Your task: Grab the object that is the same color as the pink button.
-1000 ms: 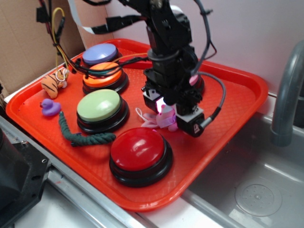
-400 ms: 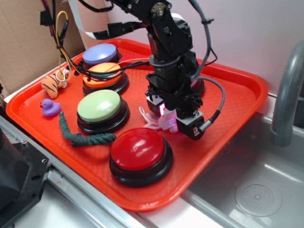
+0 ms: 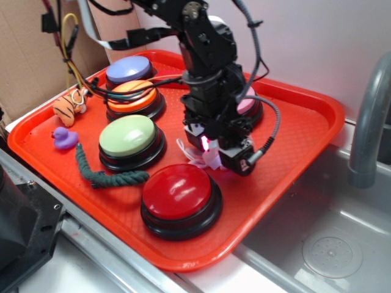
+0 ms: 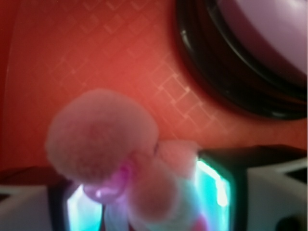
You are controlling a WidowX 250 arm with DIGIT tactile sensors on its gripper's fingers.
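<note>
The claw (image 3: pixel 208 149) hangs low over the red tray (image 3: pixel 305 122), its fingers (image 4: pixel 219 183) standing on either side of the pink plush toy (image 4: pixel 103 137); whether they already press it cannot be told. The toy lies on the tray between the red button (image 3: pixel 180 190) and the pink button (image 3: pixel 247 102), which sits half hidden behind the arm. Fluffy and limp, the toy looks light and squashy, so it should be pinched across its round body, not by its thin white loop (image 3: pixel 183 148).
</note>
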